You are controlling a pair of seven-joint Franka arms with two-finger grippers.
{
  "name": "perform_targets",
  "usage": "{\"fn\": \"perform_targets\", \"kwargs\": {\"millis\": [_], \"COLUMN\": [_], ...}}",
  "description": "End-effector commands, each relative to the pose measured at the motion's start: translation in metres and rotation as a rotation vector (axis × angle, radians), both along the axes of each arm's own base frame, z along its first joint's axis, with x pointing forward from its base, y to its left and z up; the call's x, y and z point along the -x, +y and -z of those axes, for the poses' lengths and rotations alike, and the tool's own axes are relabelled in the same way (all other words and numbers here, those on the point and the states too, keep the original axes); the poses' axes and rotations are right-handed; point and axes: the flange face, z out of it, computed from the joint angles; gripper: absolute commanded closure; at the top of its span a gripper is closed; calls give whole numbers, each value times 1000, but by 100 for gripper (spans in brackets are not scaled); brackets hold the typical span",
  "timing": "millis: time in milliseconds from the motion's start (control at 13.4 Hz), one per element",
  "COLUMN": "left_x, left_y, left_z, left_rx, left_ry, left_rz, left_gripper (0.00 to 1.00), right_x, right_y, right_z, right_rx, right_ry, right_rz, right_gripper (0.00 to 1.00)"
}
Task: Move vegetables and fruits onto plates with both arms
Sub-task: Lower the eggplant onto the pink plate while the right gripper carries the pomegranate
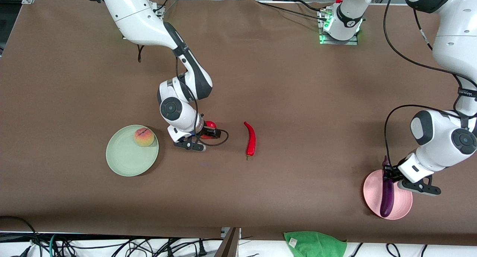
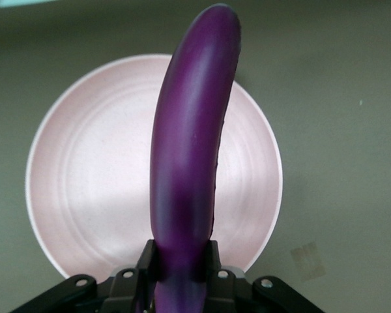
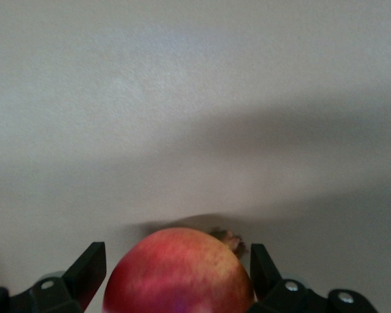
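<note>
On the brown table (image 1: 283, 82), the pomegranate (image 3: 179, 274) could be nudged and rolled away if the wide-open right gripper (image 3: 176, 270) straddling it closes off-centre, while the eggplant (image 2: 189, 163), clamped by the left gripper (image 2: 182, 261) over the pink plate (image 2: 85, 176), could tip off its rim on release.

Bare brown table (image 1: 298, 82) lies open around the chili pepper (image 1: 251, 138) on all sides. Toward the right arm's end, the right gripper (image 1: 207, 135) and red fruit (image 1: 211, 125) stand near the pepper; the green plate (image 1: 126, 160) lies just beyond them.
</note>
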Motion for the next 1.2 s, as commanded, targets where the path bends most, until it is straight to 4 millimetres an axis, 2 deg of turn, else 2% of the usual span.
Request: {"fn": "perform_targets", "kwargs": {"millis": [0, 75, 150, 224, 374, 524, 599, 673, 823, 973, 1122], "left_x": [-8, -9, -9, -11, -15, -16, -17, -17, -16, -15, -12], "left_y": [2, 2, 1, 4, 5, 7, 7, 7, 6, -20, -62], "left_z": [5, 5, 4, -1, -9, -13, -16, -17, -19, -32, -52], "left_rx": [16, 17, 19, 34, 107, 119, 118, 119, 119, 139, 161], "left_ry": [-11, -12, -13, -21, -23, -13, -14, -8, 6, 56, 102], "left_rz": [17, 14, 8, -10, -65, -74, -73, -72, -71, -54, -106], "left_gripper": [100, 98, 74, 61, 26, 14, 14, 14, 13, 0, 0], "right_x": [8, 9, 15, 18, 17, 13, 8, 0, -24, -49, -70], "right_y": [-4, -3, 3, 5, 5, 4, -2, -14, -55, -113, -183], "right_z": [-6, -6, -3, -7, -18, -39, -57, -73, -92, -97, -96], "right_rx": [-14, -15, -20, -24, -30, -35, -27, -11, 33, 67, 70], "right_ry": [-1, 2, 13, 10, 7, 7, 28, 36, 31, -2, -6], "right_rz": [15, 14, 5, 2, -3, -22, -33, -30, -95, -188, -275], "right_gripper": [32, 43, 53, 61, 73, 74, 74, 74, 74, 74, 74]}}
